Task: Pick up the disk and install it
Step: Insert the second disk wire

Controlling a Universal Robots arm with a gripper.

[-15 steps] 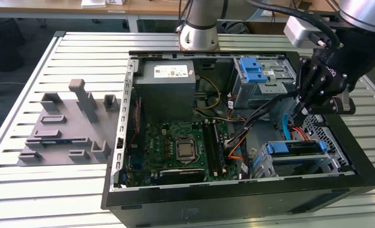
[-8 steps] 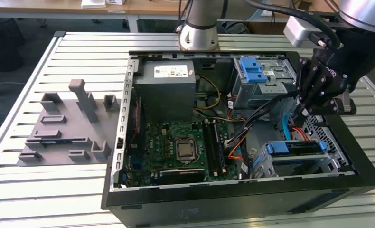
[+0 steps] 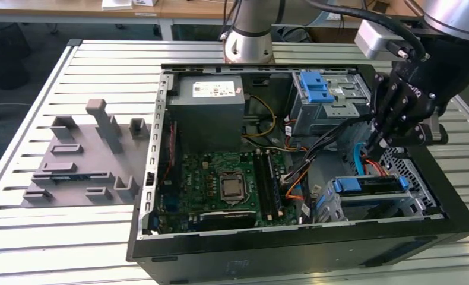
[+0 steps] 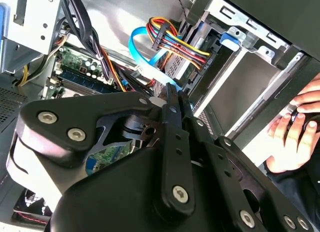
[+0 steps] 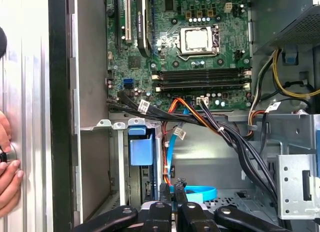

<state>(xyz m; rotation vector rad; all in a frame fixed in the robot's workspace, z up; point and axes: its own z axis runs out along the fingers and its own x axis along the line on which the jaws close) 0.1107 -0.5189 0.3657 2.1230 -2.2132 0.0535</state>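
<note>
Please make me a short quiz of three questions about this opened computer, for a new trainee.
1. True or false: a cooler covers the processor on the motherboard.
2. The end effector is nearest to: A the power supply, B the lower drive cage, C the grey fixture on the table?
3. What colour is the flat cable beside the end effector?
Key: 1 false; 2 B; 3 blue.

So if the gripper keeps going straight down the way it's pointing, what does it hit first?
Probably the blue flat cable just ahead of the gripper, over the case floor beside the drive cage; depth is uncertain.
</note>
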